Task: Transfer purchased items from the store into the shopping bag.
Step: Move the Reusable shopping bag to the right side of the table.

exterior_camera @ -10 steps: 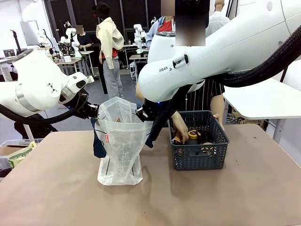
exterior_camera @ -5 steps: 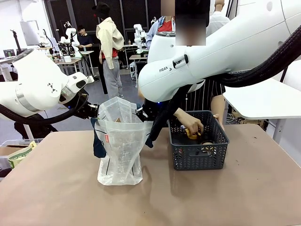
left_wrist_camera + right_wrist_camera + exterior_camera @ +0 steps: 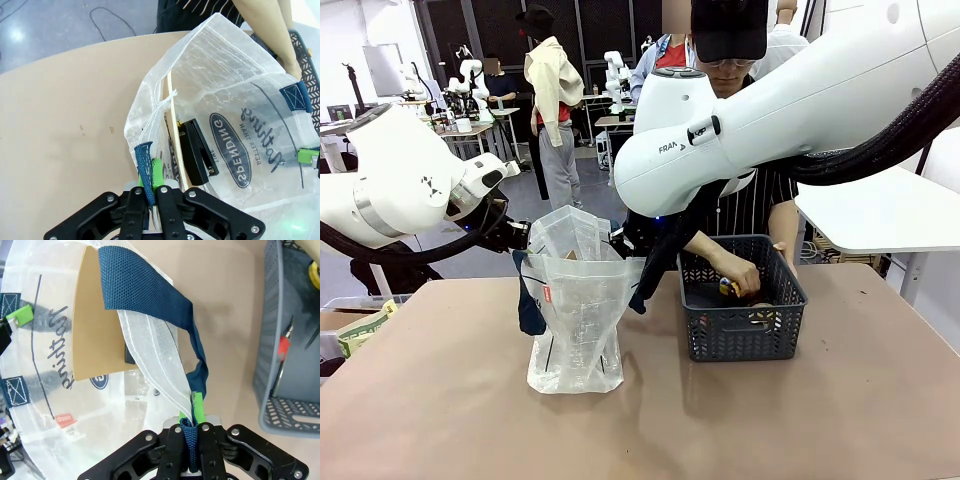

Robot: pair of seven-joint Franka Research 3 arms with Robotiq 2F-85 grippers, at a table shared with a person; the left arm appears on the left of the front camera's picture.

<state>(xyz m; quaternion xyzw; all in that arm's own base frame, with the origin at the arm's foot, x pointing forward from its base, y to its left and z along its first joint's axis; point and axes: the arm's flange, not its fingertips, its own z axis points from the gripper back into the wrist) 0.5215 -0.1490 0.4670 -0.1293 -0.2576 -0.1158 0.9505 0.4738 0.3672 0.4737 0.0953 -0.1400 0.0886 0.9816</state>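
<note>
Front view: left gripper (image 3: 150,186) and right gripper (image 3: 192,429), clamped tight on navy straps (image 3: 145,290), hold the translucent whitish plastic bag (image 3: 575,310) open for the hand (image 3: 738,272) rummaging in the dark grey lattice basket (image 3: 740,338) alongside.

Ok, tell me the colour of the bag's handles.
Navy blue handles, clearest in the right wrist view.

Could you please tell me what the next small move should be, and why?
Probably hold steady: the left gripper and right gripper are each shut on a navy handle, spreading the shopping bag open, while the person's hand grasps a yellow item in the basket, likely to drop it in.
</note>
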